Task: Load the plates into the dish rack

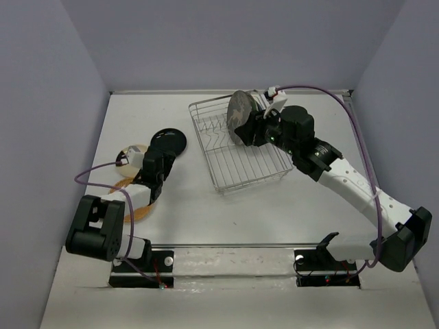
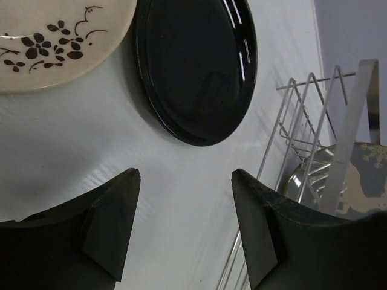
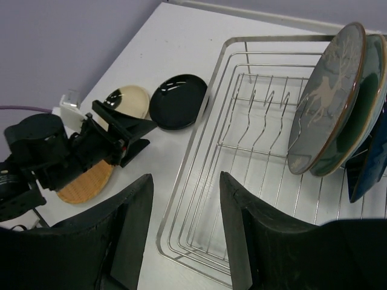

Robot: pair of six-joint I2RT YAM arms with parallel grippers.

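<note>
The silver wire dish rack (image 1: 243,171) stands at the back middle. Three plates stand upright at its far end: grey patterned (image 3: 326,96), dark green (image 3: 363,115) and dark blue (image 3: 372,163). My right gripper (image 1: 247,131) is open and empty above the rack, just in front of the grey plate (image 1: 240,110). The small black plate (image 1: 168,140) lies flat left of the rack, with the small cream flowered plate (image 1: 129,154) and the orange-tan plate (image 1: 134,202) nearer the left arm. My left gripper (image 1: 164,156) is open and empty, low over the table just short of the black plate (image 2: 196,66).
The rack's near wire wall (image 2: 296,139) is close to the right of my left fingers. The left arm lies over the orange-tan plate (image 3: 84,181). A purple cable (image 1: 350,116) loops from the right arm along the back. Grey walls close in the table.
</note>
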